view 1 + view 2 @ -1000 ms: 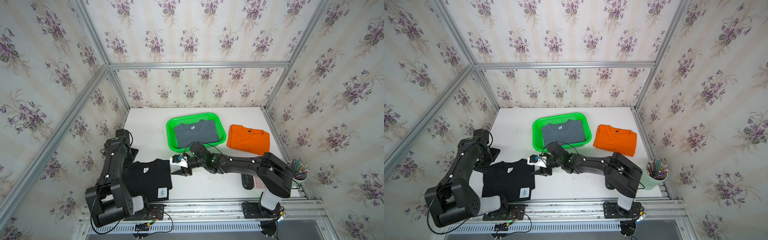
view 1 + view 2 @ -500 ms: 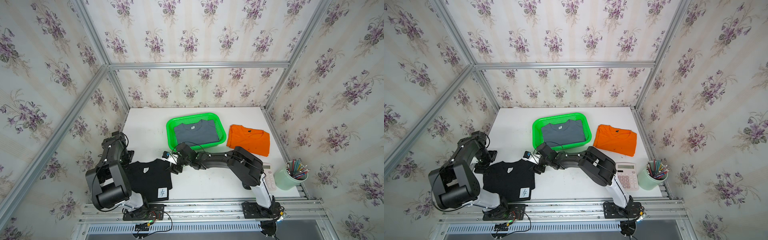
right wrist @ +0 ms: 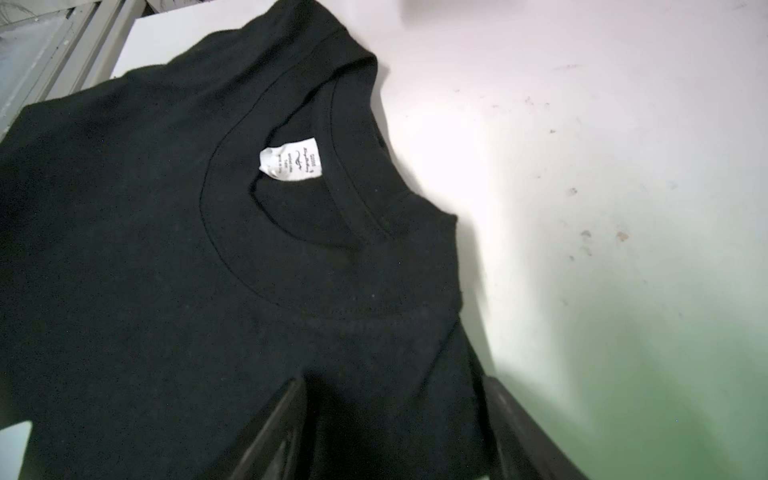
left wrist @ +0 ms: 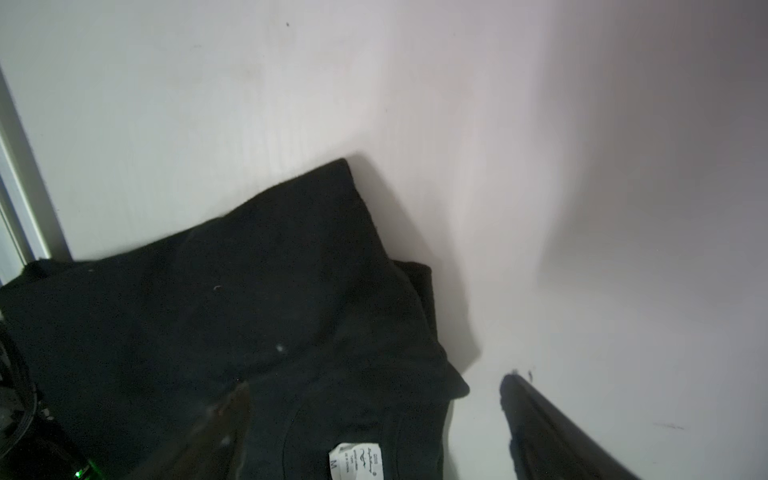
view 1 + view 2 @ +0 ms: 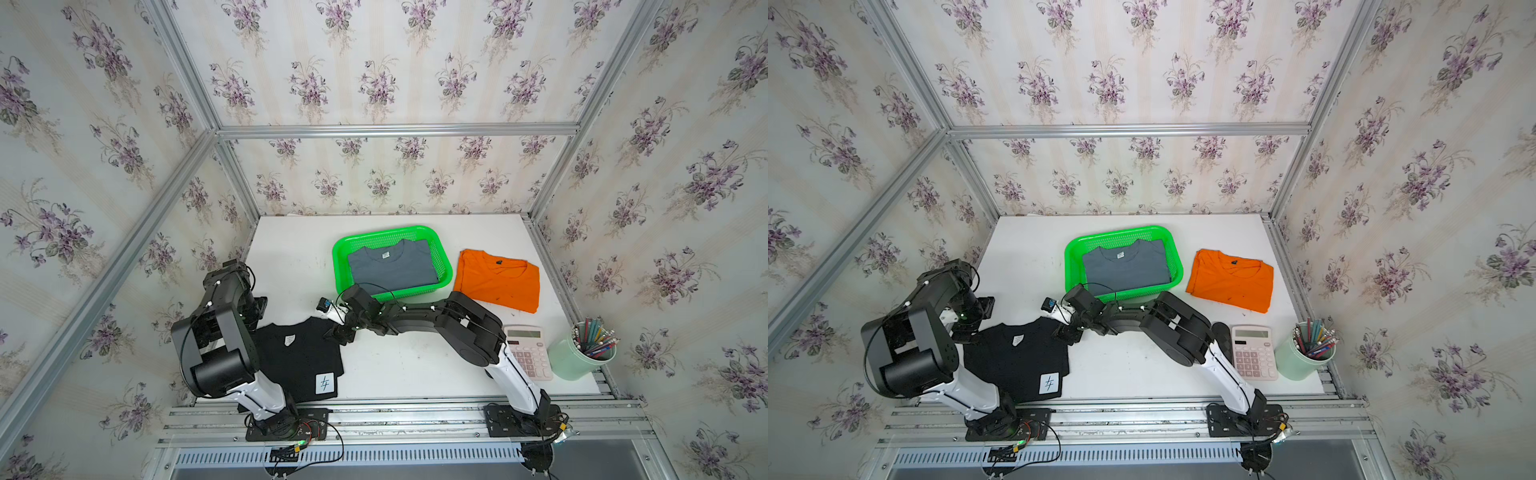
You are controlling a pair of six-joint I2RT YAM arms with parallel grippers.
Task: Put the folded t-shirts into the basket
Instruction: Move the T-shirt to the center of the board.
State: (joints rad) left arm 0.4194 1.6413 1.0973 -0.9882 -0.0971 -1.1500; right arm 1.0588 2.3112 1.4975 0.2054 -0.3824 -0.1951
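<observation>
Right hand [image 5: 338,332] sits at the upper right corner of the black t-shirt [image 5: 297,357] in a top view. Its jaws are partly spread, with the folded edge between the fingers [image 3: 274,432] and nothing pinched. The left hand [image 5: 258,308], at the shirt's upper left corner, stands wide and looks empty in its wrist view.

The black shirt lies at the lower left of the frame. The grey t-shirt [image 5: 392,266] is in the green basket [image 5: 338,266] at centre, and the orange t-shirt [image 5: 496,280] lies right of it on the surface [image 5: 407,365].

The knit cloth is limp and layered, so a pinch that takes only the top ply would likely peel the fold open on lifting. Uneven lifts could let the middle sag and drag. The basket's stiff mesh walls and raised rim look barely wider than a folded shirt, so a drooping hem may catch there. On the smooth white surface, the cloth may also slide ahead of a closing finger.
</observation>
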